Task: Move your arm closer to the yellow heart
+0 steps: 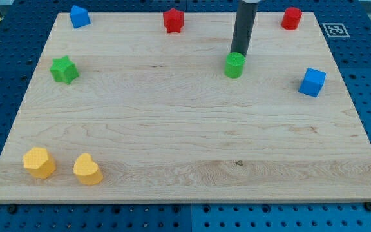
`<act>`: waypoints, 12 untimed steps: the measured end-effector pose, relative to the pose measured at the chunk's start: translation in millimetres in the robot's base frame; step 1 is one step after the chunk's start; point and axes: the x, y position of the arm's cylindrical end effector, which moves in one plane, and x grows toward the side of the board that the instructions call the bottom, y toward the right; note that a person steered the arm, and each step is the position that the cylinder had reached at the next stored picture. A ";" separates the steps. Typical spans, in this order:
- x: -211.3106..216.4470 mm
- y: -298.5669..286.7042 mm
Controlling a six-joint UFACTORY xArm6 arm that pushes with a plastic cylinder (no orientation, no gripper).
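In the camera view, my tip (pixel 238 54) stands near the view's top, right behind the green cylinder (pixel 234 65), apparently touching it or just short of it; I cannot tell which. My end effector is a plain dark rod with nothing that opens or shuts, so it clamps on nothing. The yellow heart (pixel 87 169) lies well away from my tip, down toward the view's bottom left, just beside a yellow hexagon-like block (pixel 38 162). The main risk, as I judge it, is that a straight line toward the heart starts by shoving the green cylinder along the counter (pixel 185 142), since it sits on that side of my tip; I would need to skirt it first. Coming in too fast could also knock the heart or its yellow neighbour. The counter is pale wood with fine grain, smooth enough for blocks to slide easily. The blocks look like hard, matte painted pieces: a red star-like block (pixel 173 20) and red cylinder (pixel 292 18) flank my tip; a blue cube (pixel 312 82) sits to the view's right; a green star (pixel 64 69) and another blue block (pixel 79 16) sit far toward the view's left.
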 end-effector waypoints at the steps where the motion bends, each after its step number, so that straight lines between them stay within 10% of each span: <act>1: 1.5 0.0; 4: 30.0 -120.3; 6: 146.4 -223.2; 12: 187.5 -282.9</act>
